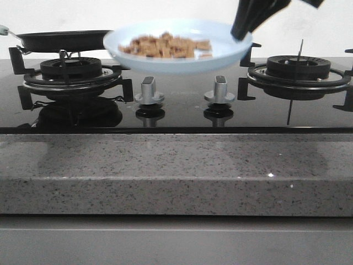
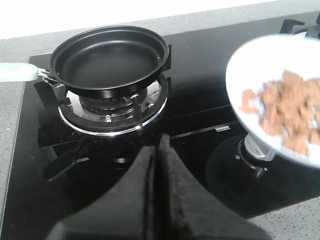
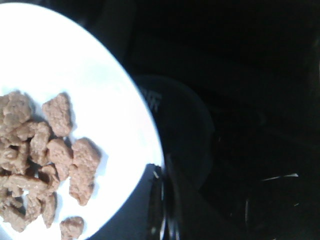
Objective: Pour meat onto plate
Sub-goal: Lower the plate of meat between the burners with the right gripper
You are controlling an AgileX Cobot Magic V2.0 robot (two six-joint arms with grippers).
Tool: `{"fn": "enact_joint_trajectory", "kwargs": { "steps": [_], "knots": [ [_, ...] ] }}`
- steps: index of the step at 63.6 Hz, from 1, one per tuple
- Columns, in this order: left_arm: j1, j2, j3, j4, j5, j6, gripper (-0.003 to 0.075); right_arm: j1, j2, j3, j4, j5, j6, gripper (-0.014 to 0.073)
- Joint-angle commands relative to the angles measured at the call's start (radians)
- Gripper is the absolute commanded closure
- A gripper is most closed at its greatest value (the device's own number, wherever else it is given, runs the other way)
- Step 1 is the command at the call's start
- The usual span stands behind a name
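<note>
The pale-blue plate [image 1: 182, 67] is held in the air above the middle of the stove, slightly tilted. The meat [image 1: 165, 45] lies on it as a loose heap of small brown chunks. My right gripper [image 1: 241, 32] is shut on the plate's right rim. In the right wrist view the plate [image 3: 90, 75] and meat [image 3: 45, 150] fill the left side, with the right gripper [image 3: 162, 190] clamped on the rim. In the left wrist view my left gripper [image 2: 160, 150] is shut and empty, held well above the black glass, facing the plate [image 2: 260, 65], the meat [image 2: 290, 115] and the empty black frying pan [image 2: 107, 60].
The black frying pan [image 1: 60, 40] sits on the left burner [image 1: 71, 69], its pale handle pointing left. Two silver knobs [image 1: 149, 91] [image 1: 219, 90] stand below the plate. The right burner [image 1: 298, 69] is bare. A grey stone counter edge [image 1: 176, 171] runs along the front.
</note>
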Motion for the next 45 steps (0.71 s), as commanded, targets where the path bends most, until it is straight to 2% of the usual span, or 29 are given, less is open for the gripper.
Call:
{"fn": "enact_joint_trajectory", "kwargs": {
  "steps": [1,26,45],
  "knots": [
    [-0.006,-0.013,-0.025,0.012,-0.065,-0.008,0.0741,-0.022,0.000,-0.109,0.044,0.001,0.002,0.0652],
    [-0.006,-0.013,-0.025,0.012,-0.065,-0.008,0.0741,-0.086,0.286,-0.452,0.082,0.053,0.012,0.0652],
    [-0.006,-0.013,-0.025,0.012,-0.065,-0.008,0.0741,-0.089,0.348,-0.478,0.083,0.065,0.012,0.0650]
  ]
}}
